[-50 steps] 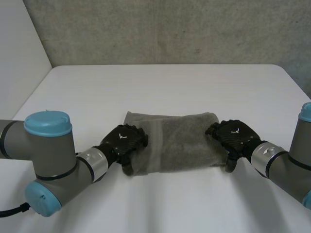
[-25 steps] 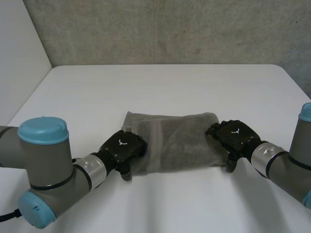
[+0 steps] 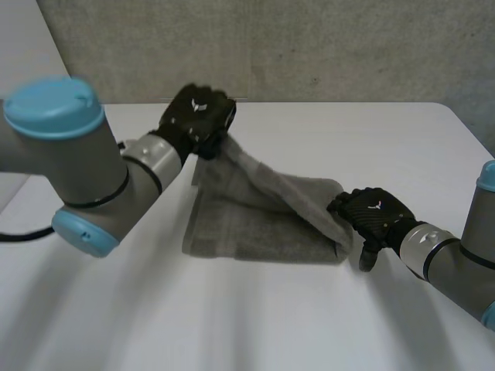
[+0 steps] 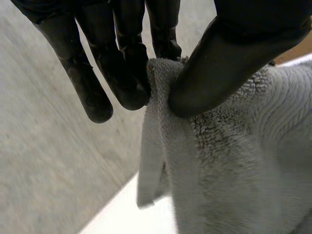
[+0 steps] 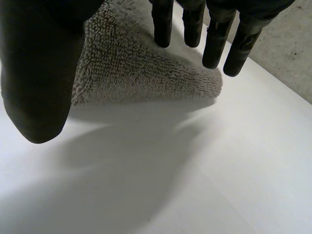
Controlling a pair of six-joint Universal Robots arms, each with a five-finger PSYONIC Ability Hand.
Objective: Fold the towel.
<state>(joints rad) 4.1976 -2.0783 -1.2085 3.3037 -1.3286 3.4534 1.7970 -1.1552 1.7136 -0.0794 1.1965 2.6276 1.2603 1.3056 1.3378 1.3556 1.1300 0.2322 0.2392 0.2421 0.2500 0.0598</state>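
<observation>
Left hand [image 3: 197,116] is now lifting the towel [image 3: 263,232] corner it's pinching; right hand [image 3: 375,216] is pinning the other end to the table [image 3: 348,139], fingers loose. Fold's already made; it's the top layer coming up.

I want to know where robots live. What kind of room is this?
Probably a robot lab or test room. A bare white table stands before a rough concrete wall, and two robot arms work there: the left hand pinches a grey towel up, the right hand rests on its other end.
</observation>
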